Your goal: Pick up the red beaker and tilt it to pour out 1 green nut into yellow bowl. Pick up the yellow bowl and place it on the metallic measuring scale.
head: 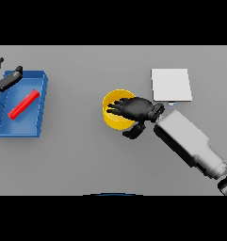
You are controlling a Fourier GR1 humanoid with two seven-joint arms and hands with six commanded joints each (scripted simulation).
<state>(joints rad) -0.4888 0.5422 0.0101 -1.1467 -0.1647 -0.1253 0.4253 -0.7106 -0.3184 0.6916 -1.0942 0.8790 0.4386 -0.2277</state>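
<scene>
At frame centre the right hand (133, 109) reaches over the yellow bowl (116, 120), fingers spread, not yet gripping its rim; next comes lifting it onto the measuring scale (171, 84), upper right.

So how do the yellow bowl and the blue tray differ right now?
The yellow bowl is round and sits mid-table; the blue tray is rectangular, at the left. The right hand reaches over the bowl; the left hand hovers at the tray's corner. The tray holds a red piece. Both rest on the table.
</scene>
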